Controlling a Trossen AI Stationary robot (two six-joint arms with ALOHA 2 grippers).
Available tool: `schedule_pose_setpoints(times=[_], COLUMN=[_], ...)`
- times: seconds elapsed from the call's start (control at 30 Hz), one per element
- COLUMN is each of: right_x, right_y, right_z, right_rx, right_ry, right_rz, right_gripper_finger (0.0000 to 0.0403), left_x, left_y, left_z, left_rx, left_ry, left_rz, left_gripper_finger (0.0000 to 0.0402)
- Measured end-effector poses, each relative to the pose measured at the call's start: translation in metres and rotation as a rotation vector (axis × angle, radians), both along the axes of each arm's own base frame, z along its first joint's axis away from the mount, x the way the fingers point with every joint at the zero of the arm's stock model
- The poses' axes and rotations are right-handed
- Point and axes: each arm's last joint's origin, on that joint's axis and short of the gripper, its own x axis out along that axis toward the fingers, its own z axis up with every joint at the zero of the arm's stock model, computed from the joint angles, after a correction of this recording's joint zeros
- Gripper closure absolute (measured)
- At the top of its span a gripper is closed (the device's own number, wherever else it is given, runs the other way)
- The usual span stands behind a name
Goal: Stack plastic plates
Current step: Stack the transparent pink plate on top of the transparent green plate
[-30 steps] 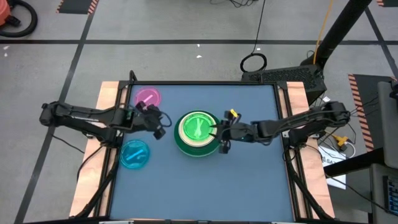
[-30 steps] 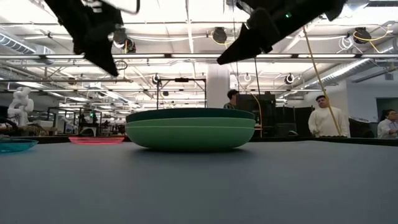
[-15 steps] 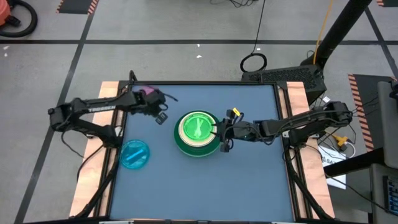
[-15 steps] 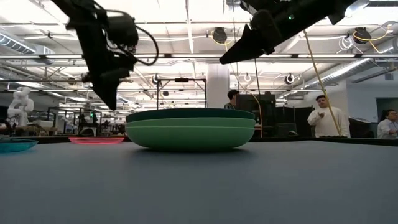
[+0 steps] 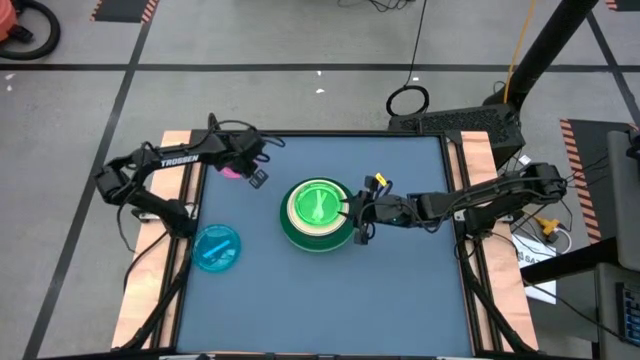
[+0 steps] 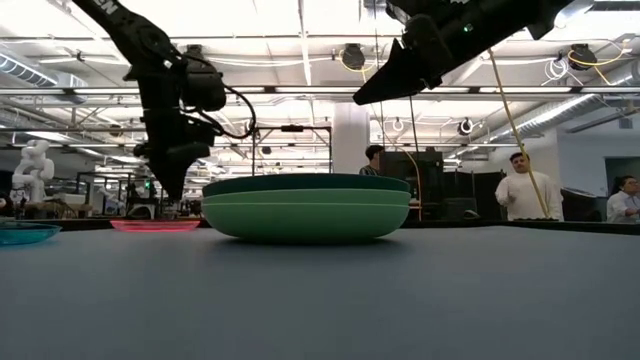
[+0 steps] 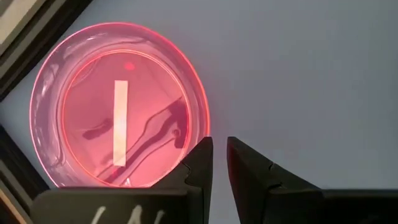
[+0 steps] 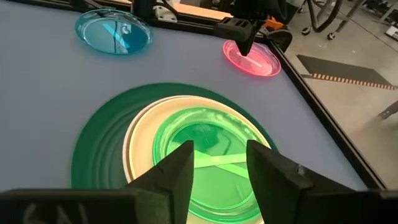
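- The desk [image 5: 400,280], smooth and grey-blue, held the stack [image 5: 318,212]: dark green plates, a cream one, a glossy translucent green one beneath the right jaws [image 5: 350,220], which hung open.
- The left jaws [image 5: 252,172], nearly closed and empty, had swung over the round translucent pink plate [image 7: 118,130], likely next; the blue plate [image 5: 216,247] waited well apart.

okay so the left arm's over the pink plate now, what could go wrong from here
The left gripper hangs over the pink plate's rim with its fingers nearly together, so it may push the plate instead of gripping it. That plate sits near the table's corner edge and could slide off. The blue plate also waits.
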Motion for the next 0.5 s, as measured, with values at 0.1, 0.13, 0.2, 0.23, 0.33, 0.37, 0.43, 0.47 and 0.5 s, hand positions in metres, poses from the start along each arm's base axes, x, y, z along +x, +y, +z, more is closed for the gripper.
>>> schedule_pose_setpoints(times=[0.1, 0.13, 0.2, 0.23, 0.33, 0.37, 0.43, 0.47, 0.5], right_x=[0.0000, 0.0000, 0.0000, 0.0000, 0.0001, 0.0001, 0.0001, 0.0000, -0.0001], right_y=[0.0000, 0.0000, 0.0000, 0.0000, 0.0000, 0.0000, 0.0000, 0.0000, 0.0000], right_z=[0.0000, 0.0000, -0.0001, -0.0001, -0.0002, -0.0002, -0.0003, -0.0004, -0.0005], right_rx=[0.002, 0.002, 0.002, 0.002, 0.002, 0.002, 0.002, 0.002, 0.002], right_ry=[0.000, 0.000, 0.000, 0.000, 0.000, 0.000, 0.001, 0.002, 0.004], right_rz=[-0.001, -0.001, -0.001, -0.001, -0.001, -0.001, -0.001, -0.001, -0.001], right_gripper_finger=[0.0264, 0.0264, 0.0264, 0.0264, 0.0264, 0.0264, 0.0264, 0.0264, 0.0264], left_x=[0.0012, 0.0021, 0.0025, 0.0025, 0.0025, 0.0025, 0.0023, 0.0022, 0.0021], left_y=[0.0020, 0.0026, 0.0030, 0.0030, 0.0030, 0.0030, 0.0029, 0.0029, 0.0028], left_z=[0.0008, 0.0012, 0.0014, 0.0014, 0.0014, 0.0014, 0.0013, 0.0013, 0.0012], left_rx=[0.023, 0.030, 0.034, 0.034, 0.035, 0.035, 0.034, 0.033, 0.032], left_ry=[-0.012, -0.021, -0.027, -0.028, -0.027, -0.027, -0.025, -0.024, -0.023], left_rz=[0.000, -0.001, 0.004, 0.006, 0.007, 0.007, 0.007, 0.007, 0.007], left_gripper_finger=[0.0346, 0.0346, 0.0345, 0.0345, 0.0345, 0.0345, 0.0345, 0.0345, 0.0345])
